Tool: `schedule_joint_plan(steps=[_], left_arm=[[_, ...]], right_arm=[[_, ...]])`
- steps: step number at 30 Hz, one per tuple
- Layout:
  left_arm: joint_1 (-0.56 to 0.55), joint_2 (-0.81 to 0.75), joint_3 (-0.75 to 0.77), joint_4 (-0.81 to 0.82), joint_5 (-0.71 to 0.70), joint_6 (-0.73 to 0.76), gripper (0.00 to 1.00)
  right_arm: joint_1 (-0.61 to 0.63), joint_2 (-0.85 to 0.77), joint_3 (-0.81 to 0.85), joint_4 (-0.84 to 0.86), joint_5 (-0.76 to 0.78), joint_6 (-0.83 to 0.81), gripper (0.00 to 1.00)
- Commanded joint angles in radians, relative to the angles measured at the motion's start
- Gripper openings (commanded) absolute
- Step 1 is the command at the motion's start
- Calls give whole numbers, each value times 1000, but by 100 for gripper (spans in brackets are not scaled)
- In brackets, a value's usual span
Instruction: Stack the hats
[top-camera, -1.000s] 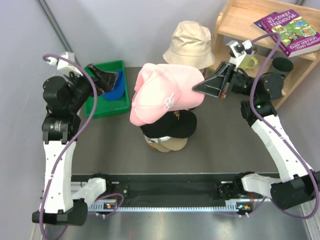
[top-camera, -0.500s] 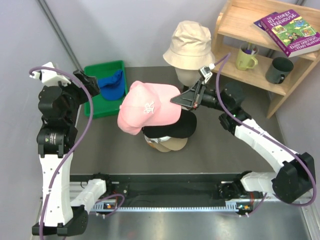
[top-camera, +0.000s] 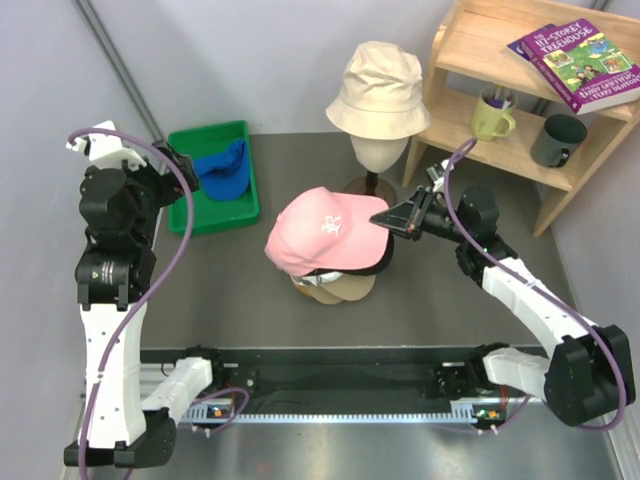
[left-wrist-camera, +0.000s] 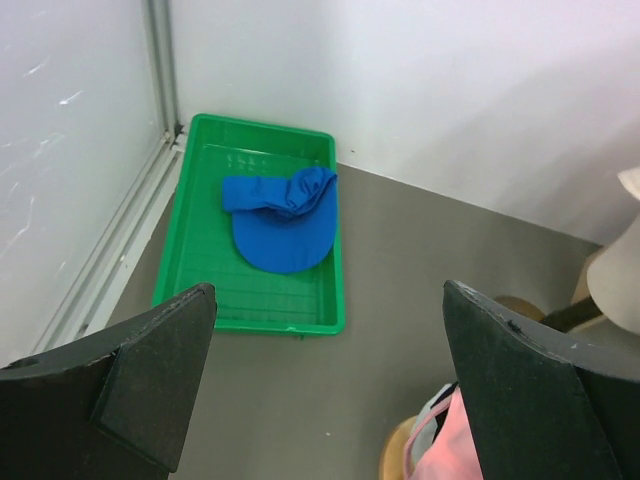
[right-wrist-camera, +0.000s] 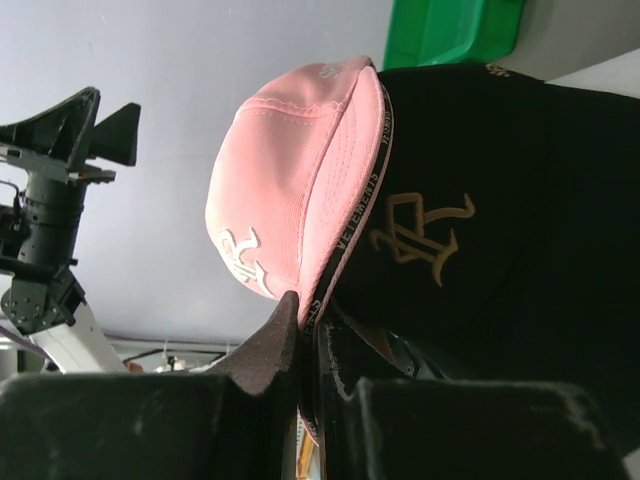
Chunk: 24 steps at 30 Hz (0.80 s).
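My right gripper (top-camera: 393, 218) is shut on the rim of the pink cap (top-camera: 325, 230), which lies over a black cap (top-camera: 345, 268) on the stack at the table's middle; tan hats (top-camera: 335, 291) show at the stack's bottom. In the right wrist view the pink cap (right-wrist-camera: 285, 190) sits against the black cap with a gold logo (right-wrist-camera: 470, 200), my gripper (right-wrist-camera: 312, 312) pinching the pink rim. A blue cap (top-camera: 222, 168) lies in the green tray (top-camera: 190, 215); the left wrist view shows the blue cap (left-wrist-camera: 280, 215) too. My left gripper (left-wrist-camera: 325, 380) is open and empty, raised near the tray. A cream bucket hat (top-camera: 378, 88) sits on a head form.
A wooden shelf (top-camera: 520, 120) at the back right holds a green mug (top-camera: 492, 116), a dark mug (top-camera: 558, 140) and a purple book (top-camera: 578, 62). The head form's stand (top-camera: 372, 180) is just behind the stack. Walls close the left and back.
My right gripper has lowered the pink cap to the right and down onto the black cap on the stack. The left arm has shifted a little to the left.
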Motion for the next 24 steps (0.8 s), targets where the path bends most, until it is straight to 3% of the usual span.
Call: schedule_joint_plan(steps=[1,6,14,24], left_arm=[[-1,-9,-23,44,96,66,99],[-7,-23,-98,73,266,60,99],[-24,-52,-248,68,322,61,99],[-51,-78,-555,195,521,-69,98]], right_arm=[[-64,-35,1,-49,-3,-48,0],[-114,-24,-44,-92,-20,-77,0],[-148,46,-55,-230,-5,-197,0],[-168,172,-91,-181,18,-268,0]])
